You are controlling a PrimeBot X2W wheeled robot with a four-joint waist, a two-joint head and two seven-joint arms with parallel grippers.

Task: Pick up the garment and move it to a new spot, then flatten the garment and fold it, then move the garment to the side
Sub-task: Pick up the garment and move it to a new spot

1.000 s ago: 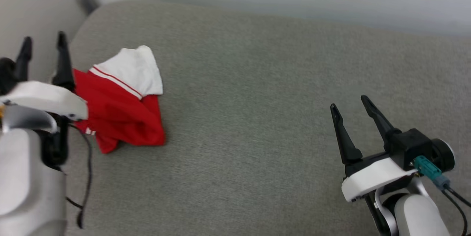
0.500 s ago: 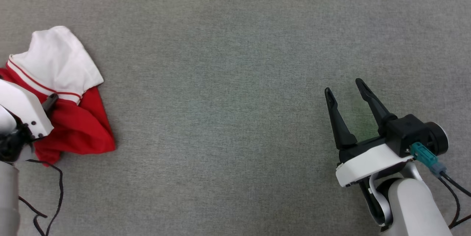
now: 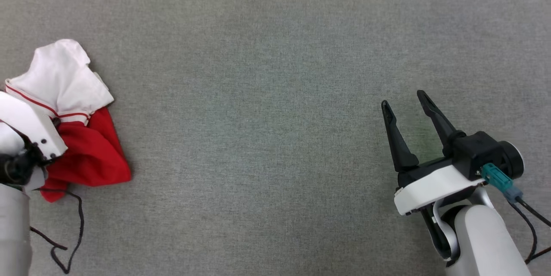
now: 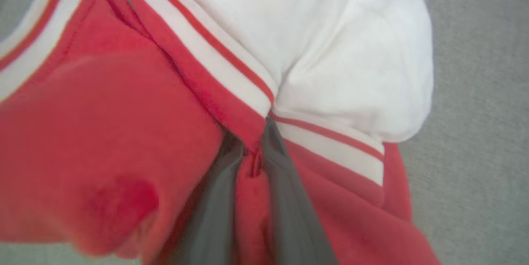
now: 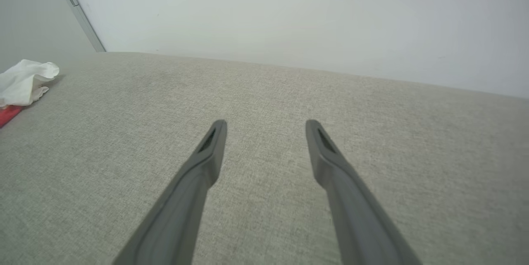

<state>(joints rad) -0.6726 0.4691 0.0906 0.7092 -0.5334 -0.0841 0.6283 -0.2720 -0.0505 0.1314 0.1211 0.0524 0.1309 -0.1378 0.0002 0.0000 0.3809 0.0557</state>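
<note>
Bunched tighter than half a second ago, the garment (image 3: 86, 159) has drawn in toward the left gripper (image 4: 250, 143), its white sleeve (image 3: 60, 78) more crumpled and its red corner pulled slightly inward. The gripper's fingers, spread a second ago, have closed on a fold of red cloth. The right gripper (image 3: 402, 103) has moved lower and its fingers stand wide apart, holding nothing.

The garment lies in a loose heap on the grey fabric surface (image 3: 267, 116). From its red corner a broad bare stretch of that surface runs all the way to the right gripper, which hovers well apart from it. A black cable (image 3: 79, 220) loops just below the heap, beside the left arm.

Seen from the left wrist, the pinch is plain: two dark fingers meet on the red fold just under the striped trim (image 4: 231, 75), with the sleeve puffed up beyond it. From the head, the gripper's white housing covers that spot. The right wrist view adds the setting beyond the garment (image 5: 22, 81): the surface's far edge, a pale wall (image 5: 289, 17) behind it, and a metal strip (image 5: 76, 10) slanting up past the sleeve.
</note>
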